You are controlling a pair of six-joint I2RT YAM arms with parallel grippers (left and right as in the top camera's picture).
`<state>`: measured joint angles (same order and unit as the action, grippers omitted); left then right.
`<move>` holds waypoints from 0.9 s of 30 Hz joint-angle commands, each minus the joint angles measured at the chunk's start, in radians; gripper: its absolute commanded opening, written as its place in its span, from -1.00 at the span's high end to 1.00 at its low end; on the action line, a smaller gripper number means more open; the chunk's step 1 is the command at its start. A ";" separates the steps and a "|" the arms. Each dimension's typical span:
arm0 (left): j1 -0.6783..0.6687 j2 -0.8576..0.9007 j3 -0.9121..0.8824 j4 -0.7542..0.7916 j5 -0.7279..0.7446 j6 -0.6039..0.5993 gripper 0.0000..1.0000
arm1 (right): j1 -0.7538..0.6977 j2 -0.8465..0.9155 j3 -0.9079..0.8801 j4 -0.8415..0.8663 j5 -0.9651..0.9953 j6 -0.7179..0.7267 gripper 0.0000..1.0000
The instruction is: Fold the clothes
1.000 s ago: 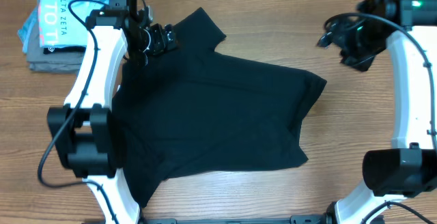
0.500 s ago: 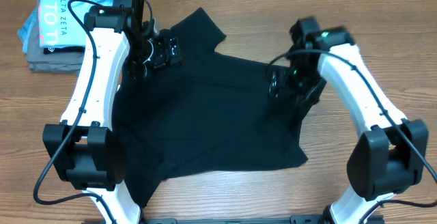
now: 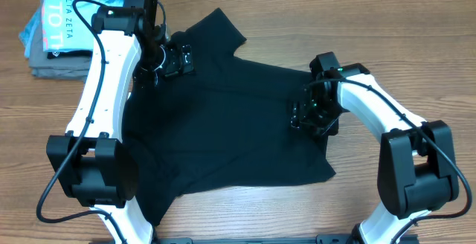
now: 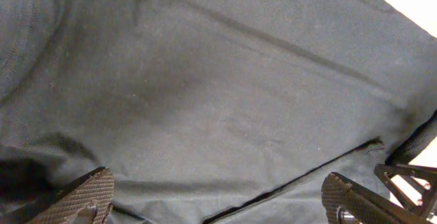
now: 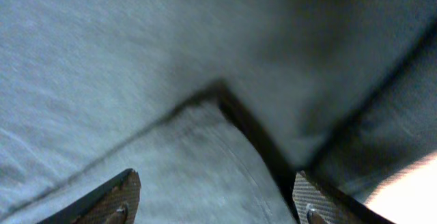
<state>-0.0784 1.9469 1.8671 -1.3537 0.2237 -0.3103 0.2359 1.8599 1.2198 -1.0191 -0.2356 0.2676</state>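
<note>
T-shirt (image 3: 238, 125), plain black and short-sleeved, lies spread and somewhat rumpled across the middle of the wooden table (image 3: 297, 214). One sleeve points toward the far edge, and one side of the shirt runs near the front edge. The cloth is not flat; soft creases cross it and the right side is bunched.

At the shirt's far left part, near that sleeve, the left pincer (image 3: 175, 56) sits well above the fabric. From the left wrist view its pincer (image 4: 215, 197) is spread wide, one ribbed fingertip (image 4: 89, 197) at each lower corner of the picture. Nothing is caught between them, only the dark T-shirt (image 4: 205, 101) below, with a seam or folded edge running slantwise across it.

The right pincer (image 3: 309, 114) is down on the right part of the shirt, close to its bunched right edge. In the right wrist view this pincer (image 5: 215, 200) has its fingers well apart too, and it grips nothing. A raised fold of the T-shirt (image 5: 136, 60) comes to a corner between the two fingertips (image 5: 119, 197). That view is blurred, so I cannot tell whether the tips touch the cloth.

At the far left corner of the table, apart from the black shirt, a light blue T-shirt (image 3: 63, 10) with white lettering lies folded on top of grey folded garments (image 3: 48, 69).
</note>
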 commanded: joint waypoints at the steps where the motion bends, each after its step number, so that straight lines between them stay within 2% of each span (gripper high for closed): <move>1: -0.001 0.011 0.005 0.001 -0.018 0.019 -1.00 | 0.027 -0.001 -0.015 0.038 -0.016 -0.002 -0.49; 7: -0.001 0.011 0.005 0.000 -0.018 0.019 -1.00 | 0.044 0.000 -0.021 0.077 0.017 0.026 -0.41; 27: -0.001 0.011 -0.008 -0.002 -0.024 0.019 -1.00 | 0.044 0.017 -0.023 0.088 0.061 0.028 -0.41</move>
<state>-0.0784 1.9469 1.8652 -1.3548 0.2077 -0.3103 0.2768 1.8603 1.2037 -0.9417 -0.2173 0.2882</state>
